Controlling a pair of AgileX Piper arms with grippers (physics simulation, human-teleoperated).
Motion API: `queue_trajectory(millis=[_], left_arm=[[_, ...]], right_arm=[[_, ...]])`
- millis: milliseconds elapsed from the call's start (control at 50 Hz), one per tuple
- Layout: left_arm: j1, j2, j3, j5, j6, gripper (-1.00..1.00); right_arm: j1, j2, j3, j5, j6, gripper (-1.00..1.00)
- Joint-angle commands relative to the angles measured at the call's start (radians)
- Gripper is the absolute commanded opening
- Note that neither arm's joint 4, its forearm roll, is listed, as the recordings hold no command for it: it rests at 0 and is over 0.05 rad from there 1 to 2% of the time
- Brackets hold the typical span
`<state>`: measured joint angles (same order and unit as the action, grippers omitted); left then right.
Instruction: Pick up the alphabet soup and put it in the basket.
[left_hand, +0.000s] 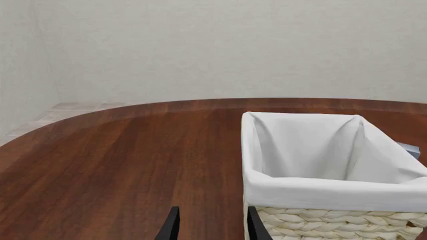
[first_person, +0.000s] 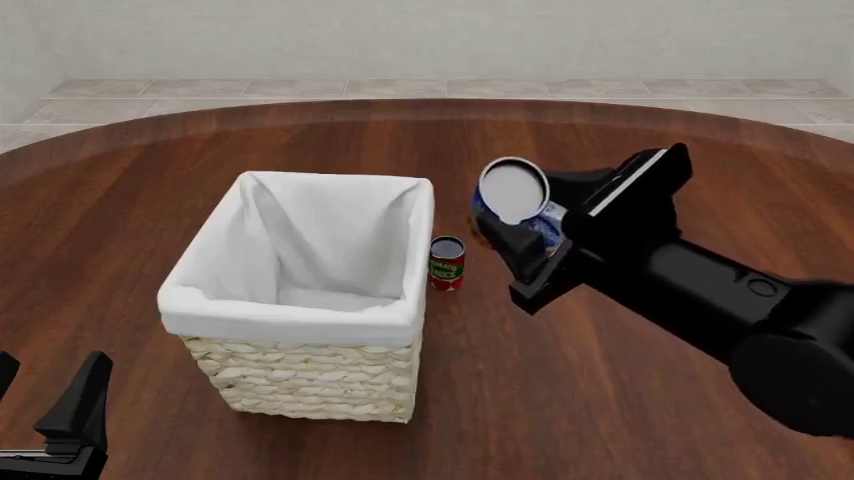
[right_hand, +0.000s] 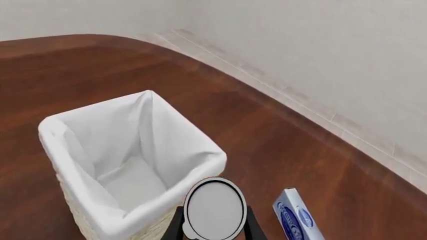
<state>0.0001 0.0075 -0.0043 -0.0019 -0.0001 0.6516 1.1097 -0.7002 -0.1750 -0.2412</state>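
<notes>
My right gripper (first_person: 530, 228) is shut on the alphabet soup (first_person: 514, 192) and holds it in the air, tilted, its pale top facing the front camera. It hangs just right of the basket (first_person: 294, 312) and above the rim's height. In the right wrist view the can's top (right_hand: 213, 209) sits between the fingers, over the near corner of the basket (right_hand: 137, 102). The white-lined basket holds nothing that I can see. My left gripper (first_person: 47, 388) is open and empty, low at the front left; in its wrist view (left_hand: 212, 227) the basket (left_hand: 333, 192) is close beside it.
A red-and-green labelled can (first_person: 446, 262) stands upright on the wooden table (first_person: 601, 400), right next to the basket's right side and below the held can. A blue-and-white box (right_hand: 297, 217) lies on the table beyond it, mostly hidden behind my right gripper in the front view.
</notes>
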Motion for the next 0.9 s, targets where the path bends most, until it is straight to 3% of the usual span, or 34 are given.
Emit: queue_trajectory(millis=[20, 200, 900], left_arm=[[0.000, 0.000, 0.000, 0.000, 0.000, 1.00], [0.000, 0.000, 0.000, 0.000, 0.000, 1.00], [0.000, 0.000, 0.000, 0.000, 0.000, 1.00]], right_arm=[[0.011, 0.044, -0.046, -0.018, 0.012, -1.00], [0.035, 0.073, -0.088, -0.011, -0.008, -1.00], [0.071, 0.170, -0.200, 0.001, 0.004, -1.00]])
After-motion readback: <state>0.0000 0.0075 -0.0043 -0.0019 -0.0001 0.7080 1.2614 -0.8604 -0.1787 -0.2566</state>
